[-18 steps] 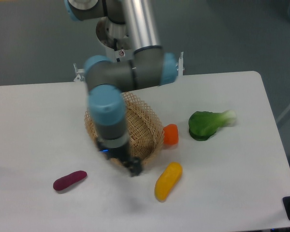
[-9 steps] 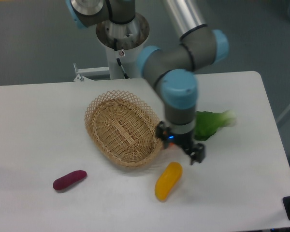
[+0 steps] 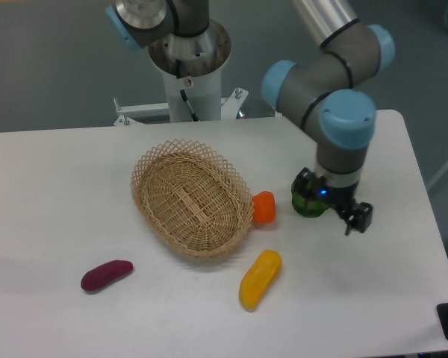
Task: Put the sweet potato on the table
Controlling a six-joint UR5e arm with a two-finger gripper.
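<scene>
- Toward the lower left of the frame, the sweet potato (image 3: 107, 275) is lying on the desk (image 3: 52, 194).
- Right of it, a wicker basket (image 3: 192, 198) is sitting mid-frame.
- Far right, the claw (image 3: 356, 218) is hovering; its state I cannot tell.

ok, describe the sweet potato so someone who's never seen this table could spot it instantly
Start at the wicker basket near the middle of the white table, then look toward the front-left of it. The sweet potato lies there alone on the bare tabletop, apart from the basket. It is the only magenta-purple piece, smaller than the yellow oblong vegetable lying front-right of the basket.
</scene>
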